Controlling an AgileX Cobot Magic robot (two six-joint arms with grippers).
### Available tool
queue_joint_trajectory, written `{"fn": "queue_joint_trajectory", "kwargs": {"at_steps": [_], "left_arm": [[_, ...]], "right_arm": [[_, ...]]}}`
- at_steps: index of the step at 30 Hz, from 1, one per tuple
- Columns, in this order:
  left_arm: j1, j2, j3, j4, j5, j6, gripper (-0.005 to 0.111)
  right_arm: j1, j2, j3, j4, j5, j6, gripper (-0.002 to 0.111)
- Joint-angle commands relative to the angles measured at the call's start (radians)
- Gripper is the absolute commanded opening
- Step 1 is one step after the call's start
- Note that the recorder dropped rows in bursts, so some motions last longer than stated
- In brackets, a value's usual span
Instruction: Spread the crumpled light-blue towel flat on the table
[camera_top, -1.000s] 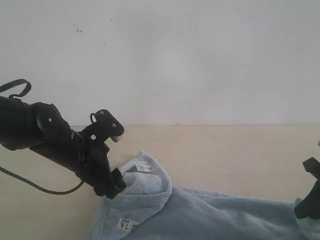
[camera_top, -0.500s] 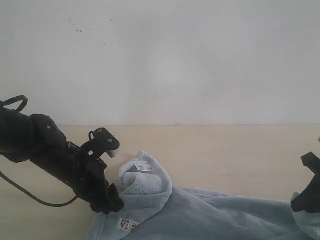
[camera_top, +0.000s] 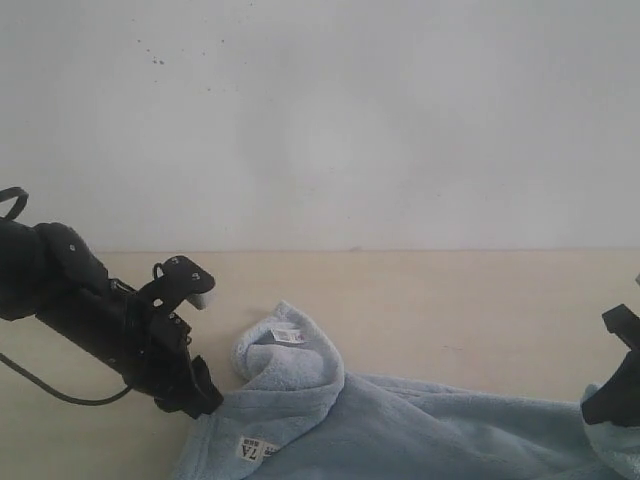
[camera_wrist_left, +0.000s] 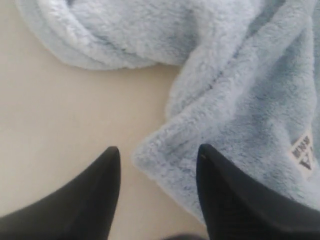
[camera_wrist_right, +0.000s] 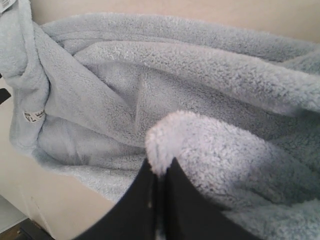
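Low exterior view toward the wall (camera_top: 350, 120); both wrist views close above the shared towel (camera_top: 400, 430).

Things counted
There is one towel (camera_top: 400, 430), one table (camera_top: 450, 290), two tags (upper tag (camera_top: 288, 335), lower tag (camera_top: 250, 450)) and two grippers (left gripper (camera_wrist_left: 157, 149), right gripper (camera_wrist_right: 161, 175)).

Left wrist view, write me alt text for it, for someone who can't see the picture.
The left gripper has its two black fingers apart, one over a fluffy corner of the light-blue towel and one over the beige table. More of the towel lies rumpled beyond, with a small white tag near one edge.
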Motion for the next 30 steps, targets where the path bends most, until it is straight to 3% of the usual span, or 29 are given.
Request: {"fn": "queue_joint_trajectory", "kwargs": {"at_steps": [1,13,21,30], "left_arm": [[0.026,-0.003,0.004,-0.063,-0.039,-0.044,0.045],[0.026,-0.001,0.004,-0.105,0.06,-0.042,0.045],[0.026,0.011,0.004,-0.156,-0.032,-0.038,0.045],[0.026,0.069,0.004,-0.158,-0.009,0.006,0.045]], "right_arm": [[0.001,-0.013,0.0,0.01,0.003,-0.012,0.0],[0.001,-0.013,0.0,0.01,0.001,-0.012,0.0],[0.001,-0.013,0.0,0.01,0.005,-0.012,0.0],[0.001,-0.013,0.0,0.01,0.0,-0.025,0.0]]}}
